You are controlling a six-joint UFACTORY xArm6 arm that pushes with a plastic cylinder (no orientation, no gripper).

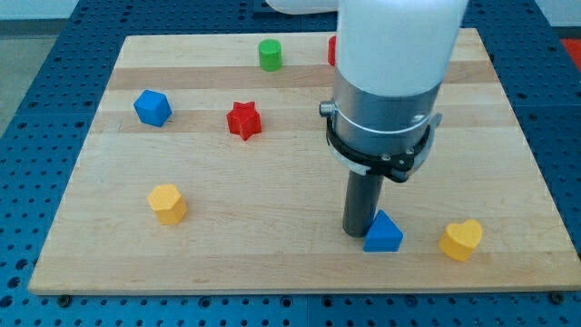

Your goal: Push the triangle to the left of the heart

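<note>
Where the blue triangle (384, 233) sits near the table's (272, 263) bottom edge, just left of the yellow heart (461, 240), my tip (357, 232) touches its left side. I have no hand, only a rod holding nothing. Farther left lies a yellow block (168, 203).

A pale wood board (300, 263) with visible grain and a smooth, matt finish. Around the board, a blue perforated surface (36, 109). On the board, plastic-looking blocks, smooth with a slight sheen: blue triangle (383, 232), yellow heart (461, 239), red star (243, 120), green cylinder (270, 54). Above the triangle, a matt dark rod (361, 204) under a grey metallic collar (381, 113) and glossy white housing (395, 41).
</note>
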